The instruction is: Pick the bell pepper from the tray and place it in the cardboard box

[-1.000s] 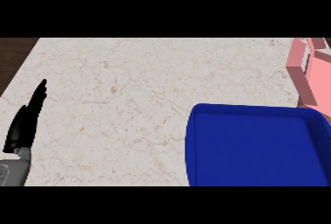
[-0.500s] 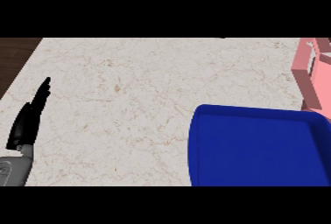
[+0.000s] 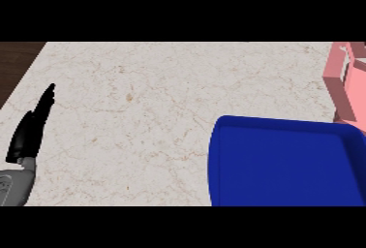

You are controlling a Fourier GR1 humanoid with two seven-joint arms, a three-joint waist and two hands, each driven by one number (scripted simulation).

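At about nine o'clock, near the counter's left edge, the robot's left hand [image 3: 30,130] is resting with its black fingers straight and pointing up toward twelve o'clock, holding nothing; its grey forearm is entering from the lower left corner. The marble counter [image 3: 157,111] is filling the middle of the view, with a strip of dark wooden floor [image 3: 18,60] showing past its edge at ten o'clock. At about four to five o'clock the blue tray [image 3: 286,164] is lying flat, and the part of its inside that is showing is carrying no bell pepper; the tray is running out of the view at the bottom and right, so I cannot tell whether the pepper is sitting in the hidden part. At two to three o'clock a pink box [image 3: 346,82] is showing only partly, just beyond the tray's far corner; its inside is partly visible. The right hand is not appearing anywhere. Judging by this, the pepper's place is unknown and the task's stage is remaining unclear.
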